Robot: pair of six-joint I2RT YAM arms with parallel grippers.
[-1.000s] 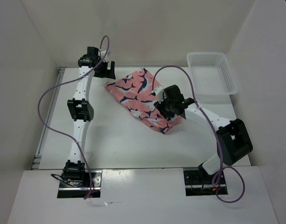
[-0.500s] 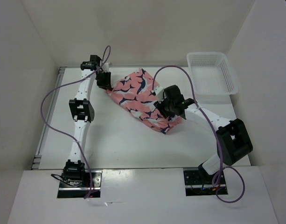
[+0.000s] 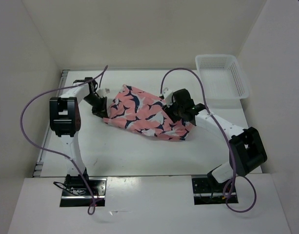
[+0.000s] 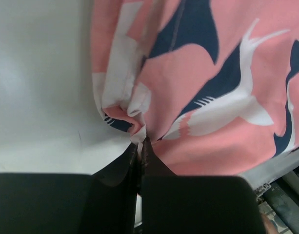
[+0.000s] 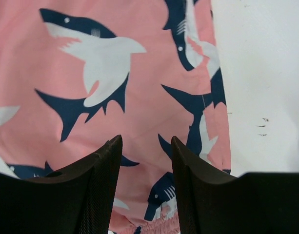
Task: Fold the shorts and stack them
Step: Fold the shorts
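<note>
Setting: a white desk (image 3: 139, 156) walled in by plain pale panels on three sides.
Shorts: salmon-pink cloth (image 3: 142, 114) printed with navy-and-white sharks, lying rumpled across the middle of the desk, a little toward the far edge. The left end is bunched into small folds.
Shorts, close up: the left wrist view shows a crumpled corner (image 4: 134, 109) with pink, white and navy folds. The right wrist view shows a flatter stretch (image 5: 115, 87) with whole sharks on it.
Left hand: the hand (image 3: 97, 106) is pressed together, pinching the bunched left corner of the shorts (image 4: 140, 144).
Right hand: the hand (image 3: 174, 116) is spread, both fingers over the right end of the shorts (image 5: 145, 146). Whether they touch the cloth cannot be told.
Basket: a white mesh basket (image 3: 243, 80) at the far right corner, well apart from the shorts, its mesh floor in full view.
Change: half a second ago the left hand was nearer the far edge. It has drawn the corner toward the near edge, and the shorts now lie wider and more crosswise. The right hand and basket have hardly moved.
</note>
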